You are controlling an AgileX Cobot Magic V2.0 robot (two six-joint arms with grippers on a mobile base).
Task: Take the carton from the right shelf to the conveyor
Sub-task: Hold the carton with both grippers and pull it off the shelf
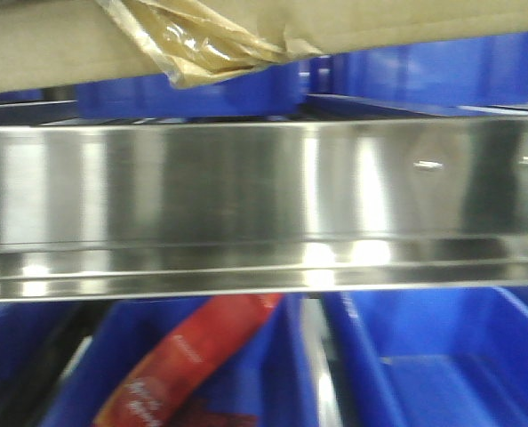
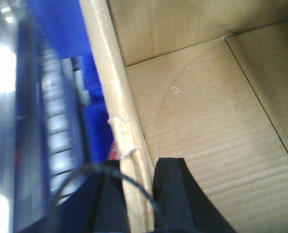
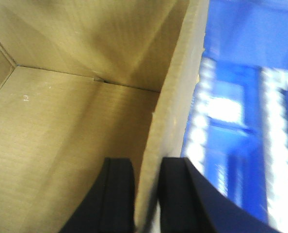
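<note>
Exterior front-facing view: the carton [image 1: 51, 44] fills the 12 o'clock edge, its underside above the shelf [image 1: 202, 187], whose steel rail spans the frame from 9 to 3 o'clock. Blue bins [image 1: 424, 365] sit behind and below the rail. The conveyor is not in view. In the wrist views each arm straddles one side wall of the open carton. The left end effector [image 2: 136, 196], at 6 o'clock, has one finger inside and one outside, closed on the cardboard. The right end effector [image 3: 146, 194] clamps the opposite wall likewise. Gripping both walls likely keeps so wide a box level as it clears the rail. The tape wad [image 1: 202, 44] hangs at 11 o'clock, and a screw [image 1: 428, 165] marks the rail towards 3 o'clock.
</note>
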